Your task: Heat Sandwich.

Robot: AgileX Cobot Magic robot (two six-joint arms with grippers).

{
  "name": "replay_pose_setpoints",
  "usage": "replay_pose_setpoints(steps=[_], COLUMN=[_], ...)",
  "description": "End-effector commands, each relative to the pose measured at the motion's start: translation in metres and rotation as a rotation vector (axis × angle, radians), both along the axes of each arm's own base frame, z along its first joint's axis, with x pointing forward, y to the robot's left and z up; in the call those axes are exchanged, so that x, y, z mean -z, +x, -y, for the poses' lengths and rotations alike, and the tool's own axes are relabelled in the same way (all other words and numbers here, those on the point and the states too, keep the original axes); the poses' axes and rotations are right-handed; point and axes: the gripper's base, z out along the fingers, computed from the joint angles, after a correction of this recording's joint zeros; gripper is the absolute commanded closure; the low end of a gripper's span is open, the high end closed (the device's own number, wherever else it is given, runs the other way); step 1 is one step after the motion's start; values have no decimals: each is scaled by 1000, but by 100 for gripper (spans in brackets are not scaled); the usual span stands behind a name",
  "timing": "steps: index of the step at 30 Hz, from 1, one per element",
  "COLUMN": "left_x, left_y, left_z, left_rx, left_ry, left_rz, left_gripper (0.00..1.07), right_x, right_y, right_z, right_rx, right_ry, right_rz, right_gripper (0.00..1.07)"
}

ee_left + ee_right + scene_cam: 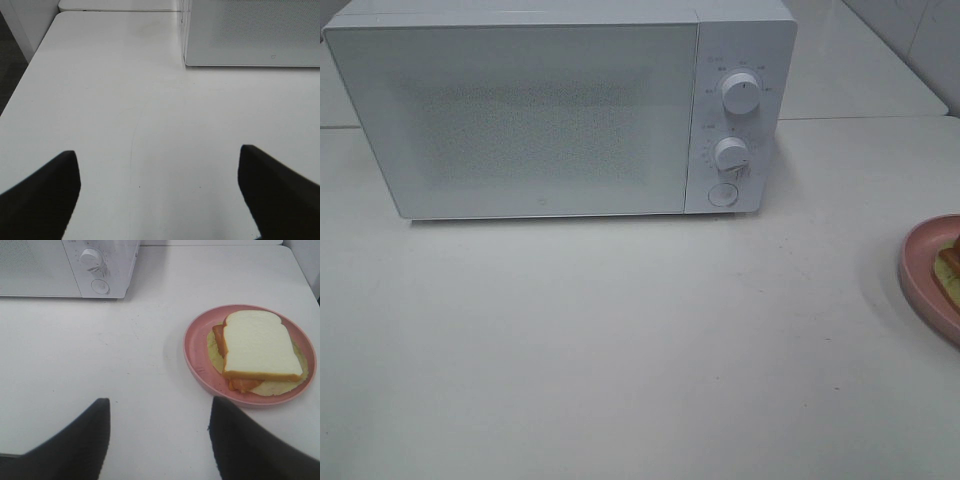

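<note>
With the microwave (520,115) door shut at twelve o'clock and both the left gripper (159,190) and right gripper (159,440) spread, grasping nothing, the sandwich (257,347) at three o'clock rests on its flat pink plate (195,357).

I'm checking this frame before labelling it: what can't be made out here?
- Microwave interior: hidden by its shut, frosted door in every view.
- Dial markings: too small to read.
- Sandwich and plate: cut off by the high view's right edge; lower layers hidden under the top slice.
- Both arms: outside the high view.
</note>
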Motion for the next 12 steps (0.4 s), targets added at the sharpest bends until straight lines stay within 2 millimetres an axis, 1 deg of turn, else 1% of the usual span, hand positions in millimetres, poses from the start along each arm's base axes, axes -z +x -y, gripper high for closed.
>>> replay_pose_setpoints(steps=[1, 12], left_x=[0, 0], left_y=[-3, -3], left_z=[1, 1], left_rx=[10, 10], left_ry=[-9, -9], left_rz=[32, 32], left_gripper=[28, 28], right_x=[0, 0], right_y=[-3, -3], right_z=[1, 1], right_rx=[-1, 0], right_ry=[-5, -4], right_rz=[30, 30], right_gripper=[49, 49])
